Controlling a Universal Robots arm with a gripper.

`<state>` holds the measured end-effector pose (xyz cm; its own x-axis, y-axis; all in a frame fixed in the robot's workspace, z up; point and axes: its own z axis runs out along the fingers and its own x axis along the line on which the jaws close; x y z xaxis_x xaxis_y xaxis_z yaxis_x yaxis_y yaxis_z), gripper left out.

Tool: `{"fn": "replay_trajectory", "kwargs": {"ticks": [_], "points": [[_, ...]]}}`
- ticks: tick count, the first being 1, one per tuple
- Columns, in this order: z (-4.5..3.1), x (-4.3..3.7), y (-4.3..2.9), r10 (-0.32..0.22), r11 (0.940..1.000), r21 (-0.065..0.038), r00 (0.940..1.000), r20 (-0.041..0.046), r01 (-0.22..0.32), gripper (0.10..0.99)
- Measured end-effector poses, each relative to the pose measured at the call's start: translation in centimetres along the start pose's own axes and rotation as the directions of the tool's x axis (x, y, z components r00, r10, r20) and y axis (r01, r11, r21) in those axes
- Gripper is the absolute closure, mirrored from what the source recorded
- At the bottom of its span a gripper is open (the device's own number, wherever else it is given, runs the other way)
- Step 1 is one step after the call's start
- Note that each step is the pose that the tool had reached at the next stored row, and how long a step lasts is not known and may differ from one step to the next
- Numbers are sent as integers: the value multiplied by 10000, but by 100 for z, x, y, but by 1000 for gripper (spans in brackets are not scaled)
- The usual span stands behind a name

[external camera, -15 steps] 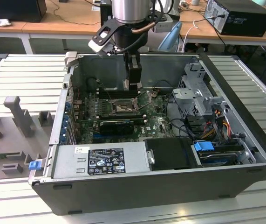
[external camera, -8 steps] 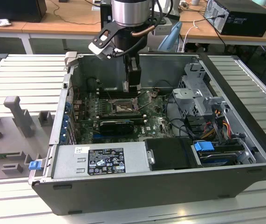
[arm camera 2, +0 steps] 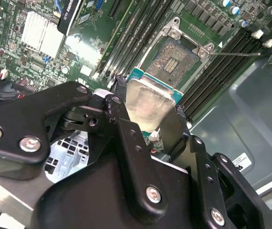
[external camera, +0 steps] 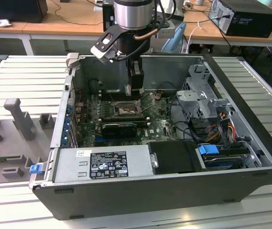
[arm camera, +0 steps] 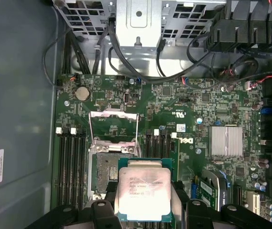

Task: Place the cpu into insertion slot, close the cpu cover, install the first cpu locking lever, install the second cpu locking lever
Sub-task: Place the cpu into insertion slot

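One cpu [arm camera: 144, 191] is clamped by two opposite edges in the gripper [arm camera: 145, 207], closed to the chip's width, metal face showing. It is held above the board, close to the insertion slot [arm camera: 105, 174] but not seated, and the pin field is bare. The cpu cover [arm camera: 112, 114] is stood open, clear of the socket. For a good placement the chip should be squared to the slot, kept level and lowered straight, never slid across the pins. In the exterior view the open computer case [external camera: 126, 191] is seen mid-frame on a ribbed grey bench [external camera: 26, 76]. Wooden benches [external camera: 55, 21] with cables are seen along the top edge.
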<state>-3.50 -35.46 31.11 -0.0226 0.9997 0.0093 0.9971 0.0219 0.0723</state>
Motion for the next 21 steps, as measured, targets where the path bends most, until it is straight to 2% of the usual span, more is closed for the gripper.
{"fn": "replay_trajectory", "kwargs": {"ticks": [6,16,19,21], "points": [[45,0,-3,0,10000,37,10000,-2,0,561],[151,-2,-11,3,9999,170,10000,0,-3,561],[228,-2,-18,3,9998,194,10000,-4,-2,561],[243,-2,-19,6,9998,217,10000,-5,-6,561]]}}
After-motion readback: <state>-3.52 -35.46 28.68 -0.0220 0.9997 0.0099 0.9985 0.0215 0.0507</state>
